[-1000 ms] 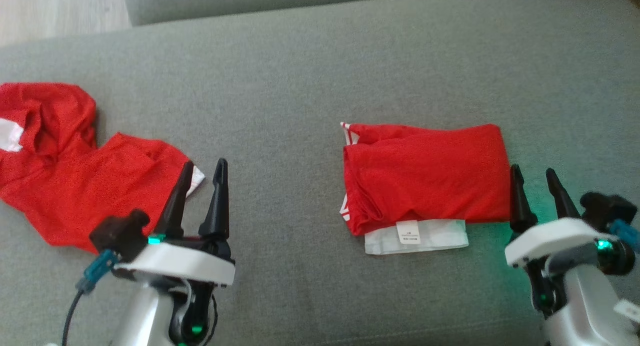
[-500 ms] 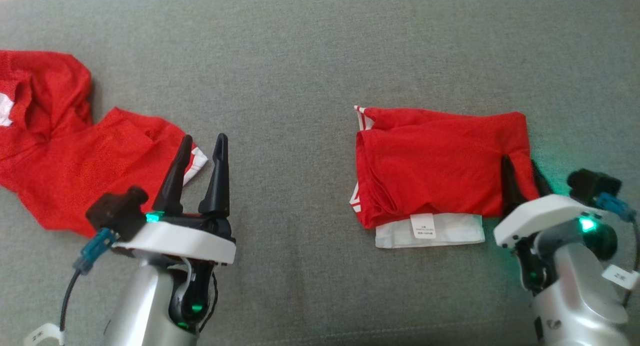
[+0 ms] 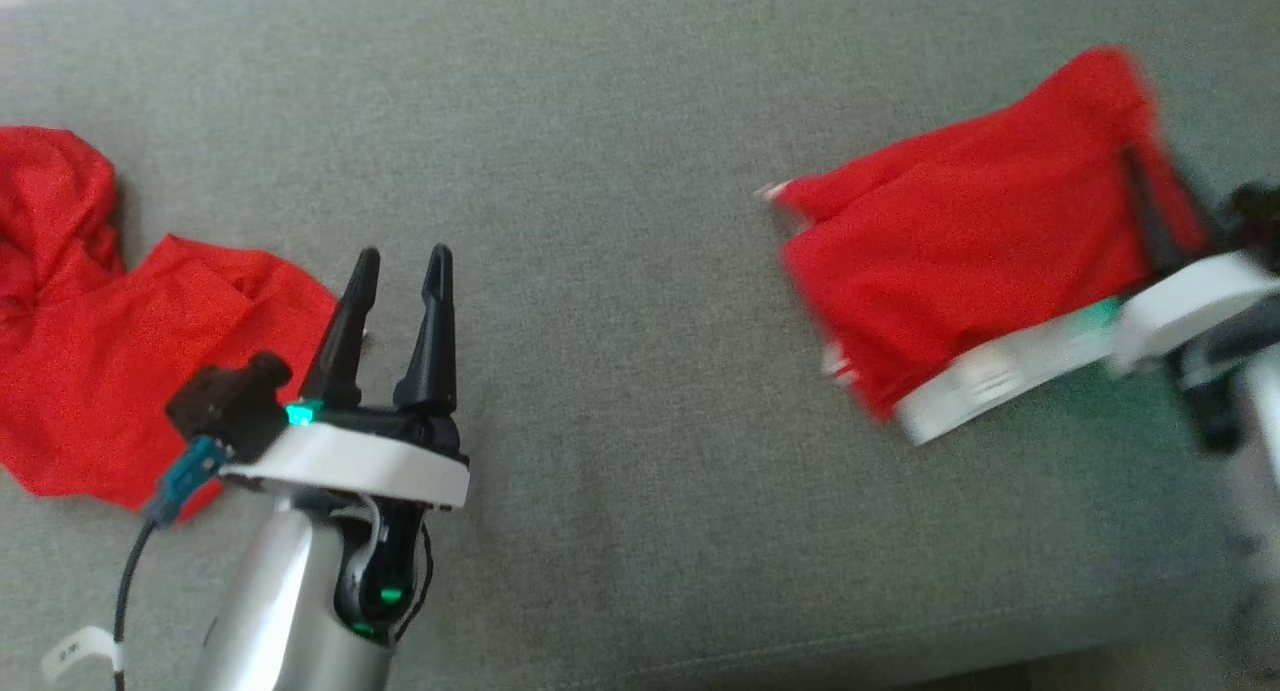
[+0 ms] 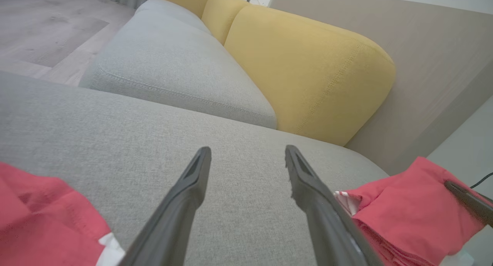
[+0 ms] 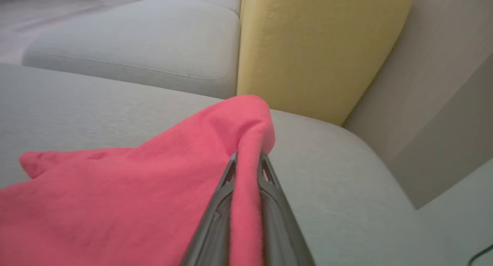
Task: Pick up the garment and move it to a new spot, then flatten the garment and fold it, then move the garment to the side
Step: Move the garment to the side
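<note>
The folded red garment (image 3: 980, 231) with a white band along its near edge lies tilted on the grey cushion (image 3: 620, 271) at the right. My right gripper (image 3: 1150, 196) is shut on the garment's right edge, with red cloth (image 5: 154, 181) pinched between its fingers (image 5: 217, 204), and that corner is lifted. My left gripper (image 3: 400, 271) stands open over bare cushion at the lower left, fingers (image 4: 188, 193) spread with nothing between them. The garment (image 4: 404, 204) also shows at the right of the left wrist view.
A second, crumpled red garment (image 3: 110, 321) lies at the far left, just beside my left gripper. Behind the cushion sit another grey seat (image 4: 165, 66) and a yellow backrest (image 4: 304, 66). A grey wall panel (image 5: 443, 85) rises past the cushion's right end.
My right gripper has shut on the folded garment's right edge and is pulling it up and to the right, tilting it. The head view has shifted. My left gripper stays open.
</note>
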Robot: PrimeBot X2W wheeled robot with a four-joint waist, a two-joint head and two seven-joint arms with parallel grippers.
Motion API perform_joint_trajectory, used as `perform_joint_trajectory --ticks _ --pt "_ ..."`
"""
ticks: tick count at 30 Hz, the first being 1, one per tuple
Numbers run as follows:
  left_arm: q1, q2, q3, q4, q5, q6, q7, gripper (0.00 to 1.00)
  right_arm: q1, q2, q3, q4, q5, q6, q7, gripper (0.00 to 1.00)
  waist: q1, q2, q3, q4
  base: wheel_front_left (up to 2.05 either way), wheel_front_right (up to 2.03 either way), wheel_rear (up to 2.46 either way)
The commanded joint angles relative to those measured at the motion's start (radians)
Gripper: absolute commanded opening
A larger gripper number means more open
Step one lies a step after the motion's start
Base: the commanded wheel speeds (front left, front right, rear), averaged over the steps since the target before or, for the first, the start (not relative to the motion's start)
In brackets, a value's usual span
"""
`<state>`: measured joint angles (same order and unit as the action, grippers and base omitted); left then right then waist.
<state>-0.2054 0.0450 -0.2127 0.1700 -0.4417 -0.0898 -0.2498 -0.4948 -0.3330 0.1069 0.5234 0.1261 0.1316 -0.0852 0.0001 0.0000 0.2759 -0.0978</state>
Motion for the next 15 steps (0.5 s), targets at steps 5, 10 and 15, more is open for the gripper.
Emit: perform_joint_trajectory --ticks 5,10,15 --pt "-0.06 0.005 0.018 -0.03 0.011 -0.011 -0.012 1.0 -0.081 -0.19 -0.025 0.027 0.036 -0.001 0.022 0.0 -0.0001 0.0 0.039 -0.005 0.0 0.0 0.0" --pt "-0.067 0.005 0.017 -0.024 0.011 -0.014 -0.012 1.0 -0.125 -0.236 -0.137 0.115 0.071 -0.001 0.037 0.0 -0.0001 0.0 0.056 0.004 0.0 0.0 0.0" --pt "-0.064 0.005 0.026 -0.019 0.013 -0.017 -0.012 1.0 -0.144 -0.237 -0.208 0.16 0.055 -0.001 0.016 0.0 -0.0001 0.0 0.062 0.01 0.0 0.0 0.0"
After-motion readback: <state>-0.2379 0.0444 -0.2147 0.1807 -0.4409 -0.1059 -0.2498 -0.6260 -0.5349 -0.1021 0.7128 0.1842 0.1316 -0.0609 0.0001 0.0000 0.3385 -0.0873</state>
